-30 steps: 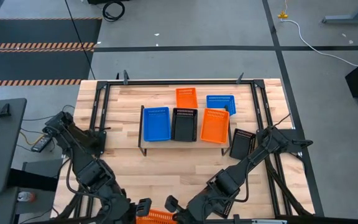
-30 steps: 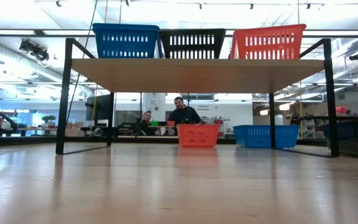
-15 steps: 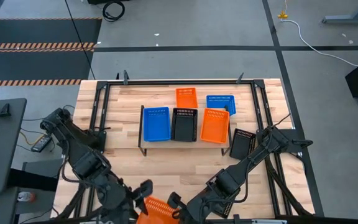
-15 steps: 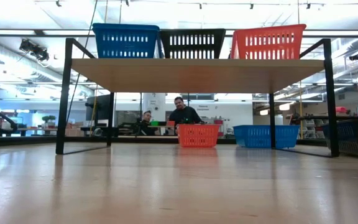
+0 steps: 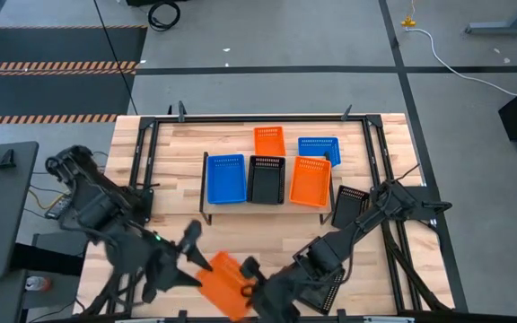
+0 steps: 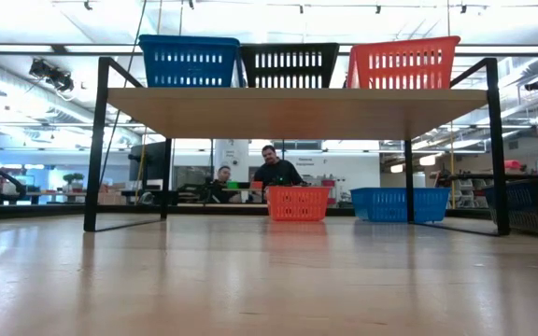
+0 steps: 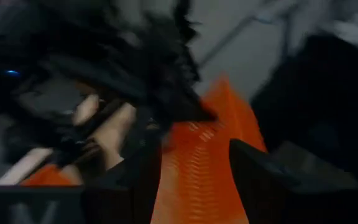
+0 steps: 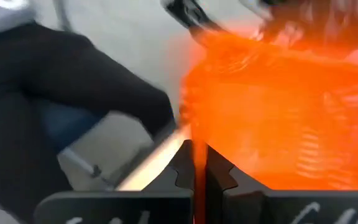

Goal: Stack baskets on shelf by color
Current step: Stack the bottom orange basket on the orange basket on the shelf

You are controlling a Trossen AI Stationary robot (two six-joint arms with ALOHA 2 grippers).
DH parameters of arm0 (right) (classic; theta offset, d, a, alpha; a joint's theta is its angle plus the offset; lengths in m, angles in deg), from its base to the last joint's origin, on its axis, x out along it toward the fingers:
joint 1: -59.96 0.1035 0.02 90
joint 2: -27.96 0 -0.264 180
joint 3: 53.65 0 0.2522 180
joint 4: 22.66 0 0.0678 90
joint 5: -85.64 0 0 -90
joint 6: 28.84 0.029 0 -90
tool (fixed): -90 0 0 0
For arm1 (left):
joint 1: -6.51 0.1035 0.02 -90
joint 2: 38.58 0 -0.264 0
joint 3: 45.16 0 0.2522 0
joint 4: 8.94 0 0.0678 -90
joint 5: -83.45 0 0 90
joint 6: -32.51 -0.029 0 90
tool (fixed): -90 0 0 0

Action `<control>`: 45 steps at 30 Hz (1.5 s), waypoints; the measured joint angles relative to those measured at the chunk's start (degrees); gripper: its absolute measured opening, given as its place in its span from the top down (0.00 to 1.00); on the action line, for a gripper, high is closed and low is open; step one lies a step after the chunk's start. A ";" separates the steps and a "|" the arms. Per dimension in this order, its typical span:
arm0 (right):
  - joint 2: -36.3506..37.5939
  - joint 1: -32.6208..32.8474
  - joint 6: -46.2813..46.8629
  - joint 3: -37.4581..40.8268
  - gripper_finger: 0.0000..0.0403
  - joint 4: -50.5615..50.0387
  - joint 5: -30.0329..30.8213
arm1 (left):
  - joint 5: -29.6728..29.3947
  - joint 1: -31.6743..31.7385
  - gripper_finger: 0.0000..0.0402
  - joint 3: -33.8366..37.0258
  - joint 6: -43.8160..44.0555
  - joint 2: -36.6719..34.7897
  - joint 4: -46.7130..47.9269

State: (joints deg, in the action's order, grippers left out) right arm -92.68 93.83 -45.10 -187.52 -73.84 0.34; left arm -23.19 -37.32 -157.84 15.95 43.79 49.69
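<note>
An orange basket (image 5: 223, 282) hangs tilted above the table's near edge, with my right gripper (image 5: 250, 283) shut on it. My left gripper (image 5: 191, 237) stands open to the basket's left, apart from it; in the left wrist view the basket (image 7: 197, 168) shows beyond the open fingers. On the shelf (image 6: 297, 112) stand a blue basket (image 5: 225, 178), a black basket (image 5: 267, 179) and an orange basket (image 5: 310, 181), side by side on their bottoms. My right gripper pinches one thin wall of the orange basket (image 8: 194, 149) between its two fingers, edge-on. The fingers come slanting down from the table's right and near side. The basket is lifted clear of the table and tilted, reaching away from the fingers toward the left.
Behind the shelf an orange basket (image 5: 270, 141) and a blue basket (image 5: 319, 149) rest on the table. A black basket (image 5: 350, 205) lies to the shelf's right. Another black basket lies between the shelf and the near edge, under my right arm. People sit in the room beyond (image 6: 274, 173).
My left gripper has let go of the orange basket and drawn up and away toward the table's far side, rolling as it went. The basket stays with my right gripper and has swung from flat at the near edge into a tilted pose farther in over the table.
</note>
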 joint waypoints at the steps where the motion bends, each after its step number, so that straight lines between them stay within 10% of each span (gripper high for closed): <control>1: 0.00 -0.31 0.80 0.15 0.99 -1.97 1.36 | -2.10 -0.09 0.53 -0.05 1.14 -0.73 -0.58; 8: 1.34 -2.26 0.50 0.01 0.98 -8.02 19.68 | -11.68 -1.25 0.58 -0.09 13.09 -5.43 0.89; 21: 7.20 -10.73 5.25 0.12 0.98 -14.15 33.58 | -11.87 -6.58 0.65 -0.07 26.54 -3.96 13.44; 34: 16.84 -15.62 40.33 0.08 0.98 -50.59 28.59 | -14.79 -5.89 0.65 -0.04 27.66 1.37 13.83; 45: 18.57 -11.44 49.82 1.99 0.98 -52.56 22.13 | -24.78 -5.54 0.67 -0.04 36.68 7.69 15.06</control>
State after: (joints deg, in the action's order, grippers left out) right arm -74.10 82.39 4.72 -185.53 -126.39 22.47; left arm -47.97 -42.86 -157.88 52.63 51.47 64.75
